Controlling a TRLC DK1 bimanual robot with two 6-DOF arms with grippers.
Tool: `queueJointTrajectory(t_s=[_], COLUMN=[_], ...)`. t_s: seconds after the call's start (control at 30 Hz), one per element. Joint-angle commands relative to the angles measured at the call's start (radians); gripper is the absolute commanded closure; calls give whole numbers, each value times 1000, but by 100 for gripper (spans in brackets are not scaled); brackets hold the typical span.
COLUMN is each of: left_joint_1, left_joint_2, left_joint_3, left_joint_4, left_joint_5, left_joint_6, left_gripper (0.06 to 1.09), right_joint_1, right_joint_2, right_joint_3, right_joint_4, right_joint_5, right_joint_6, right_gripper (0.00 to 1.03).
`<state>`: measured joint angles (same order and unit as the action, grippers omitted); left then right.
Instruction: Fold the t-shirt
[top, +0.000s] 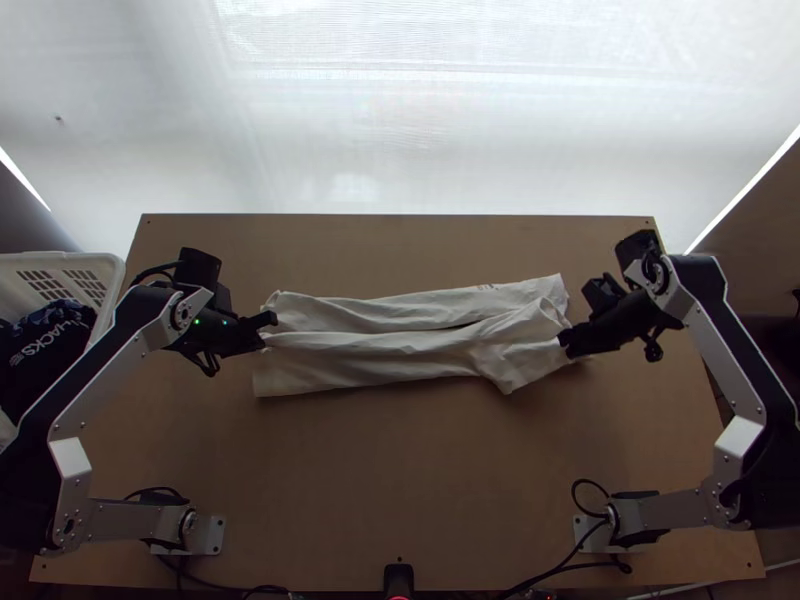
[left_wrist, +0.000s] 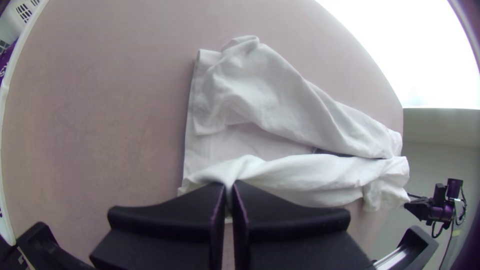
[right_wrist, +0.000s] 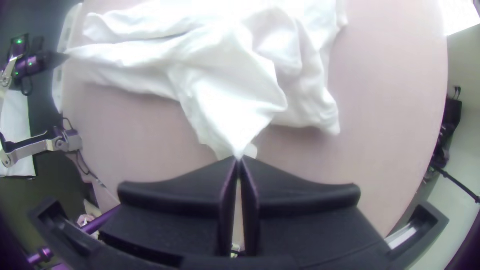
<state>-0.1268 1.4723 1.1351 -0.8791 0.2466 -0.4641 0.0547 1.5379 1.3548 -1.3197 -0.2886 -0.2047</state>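
Left gripper (left_wrist: 229, 187): jaws clamped on fold at one end of white t-shirt (top: 390, 348). Right gripper (right_wrist: 239, 159): jaws pinching corner opposite. Between them, t-shirt lies in long, wrinkled strip across worktop (top: 380, 470). Likely light, soft, limp; best held at end corners, layers together.

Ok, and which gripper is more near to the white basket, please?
Left. The left gripper pinches the t-shirt at the end toward the basket; the right gripper pinches it near the opposite end, farther across the table.
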Motion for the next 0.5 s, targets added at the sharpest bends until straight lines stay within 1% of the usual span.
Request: queueJointTrajectory(t_s=[0.0,0.3,0.47], left_joint_1=[-7,-4,-2], left_joint_2=[2,-10,-13], left_joint_3=[2,-8,-1], left_joint_4=[2,-3,-3], left_joint_5=[0,0,0], left_joint_6=[-4,-2,-4], left_gripper=[105,105,105], right_joint_1=[82,94,86], right_joint_2=[85,289,372], right_joint_3=[237,458,500], right_joint_4=[-27,-27,-27], right_joint_5=[-12,-11,-11], right_joint_6=[53,77,73], right_gripper=[100,100,100])
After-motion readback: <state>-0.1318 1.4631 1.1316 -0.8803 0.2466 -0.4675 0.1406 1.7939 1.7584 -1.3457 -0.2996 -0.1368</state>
